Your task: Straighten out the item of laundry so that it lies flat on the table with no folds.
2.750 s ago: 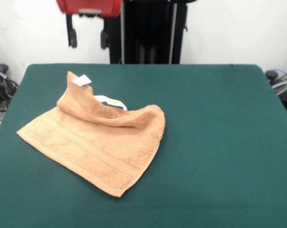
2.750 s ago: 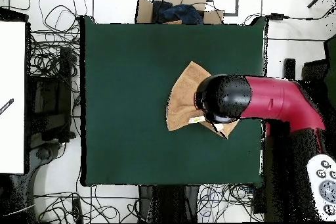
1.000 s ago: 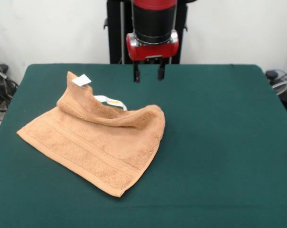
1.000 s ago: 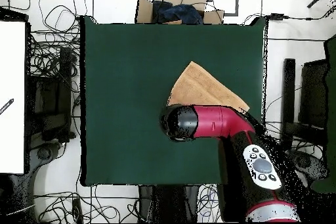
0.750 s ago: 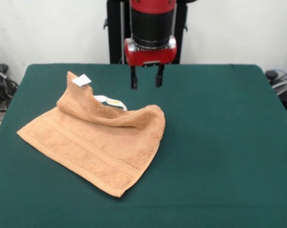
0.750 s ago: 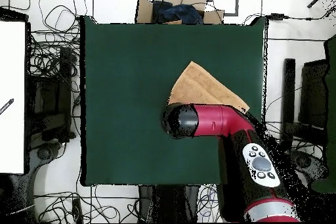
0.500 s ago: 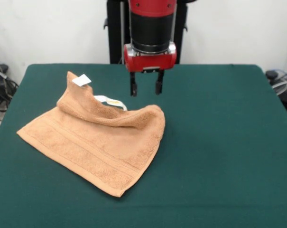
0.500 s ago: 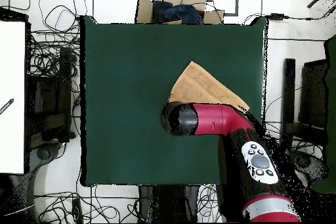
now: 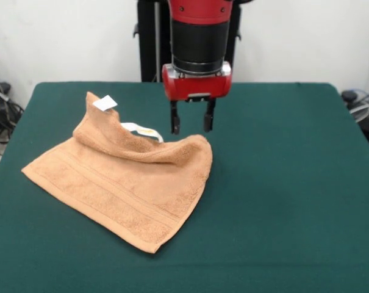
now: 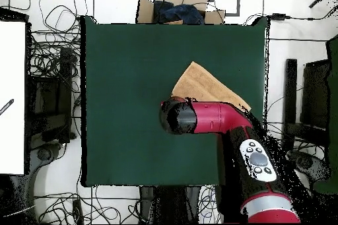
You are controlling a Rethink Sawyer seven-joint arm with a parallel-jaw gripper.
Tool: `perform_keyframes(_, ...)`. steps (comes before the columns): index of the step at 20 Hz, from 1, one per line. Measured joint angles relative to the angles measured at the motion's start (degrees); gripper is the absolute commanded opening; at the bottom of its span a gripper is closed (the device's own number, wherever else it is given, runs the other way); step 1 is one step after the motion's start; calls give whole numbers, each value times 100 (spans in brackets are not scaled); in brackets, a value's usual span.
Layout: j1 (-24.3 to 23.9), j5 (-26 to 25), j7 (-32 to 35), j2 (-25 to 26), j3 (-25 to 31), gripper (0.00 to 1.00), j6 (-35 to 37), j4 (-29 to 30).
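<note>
From the front camera I see the red and black arm (image 9: 199, 36) coming down from twelve o'clock, with the hand (image 9: 191, 124) hanging over the far part of the dark green desk (image 9: 282, 183). Its two short dark fingers (image 9: 174, 124) point straight down with a clear gap between them, and they hold nothing.

The orange-tan towel (image 9: 120, 183) lies on the desk's left half in this view. From the hand it spreads toward seven and eight o'clock. Its far right corner sits just beside and below the fingertips, at about six o'clock from them; I cannot tell whether the tips touch the cloth or hang just above it. The towel is not flat. Its far edge is rolled up into a raised ridge that climbs to a peak at ten o'clock from the hand, where a small white tag (image 9: 105, 103) sticks out. A pale loop (image 9: 143, 130) shows behind the ridge, just left of the left finger. The near part lies flat, with woven border bands running across it toward the corner nearest the camera.

From the overhead camera, the arm (image 10: 218, 118) covers the towel's (image 10: 204, 87) lower part, and the uncovered part points toward twelve o'clock on the desk (image 10: 125, 90).
</note>
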Motion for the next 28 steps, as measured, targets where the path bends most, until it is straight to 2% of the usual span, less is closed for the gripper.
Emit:
perform_keyframes(13,175,1,0,71,-188,100,-60,-32)
perform_keyframes(22,161,2,0,831,-323,100,-448,-248)
perform_keyframes(28,168,5,0,1116,-331,100,-606,-267)
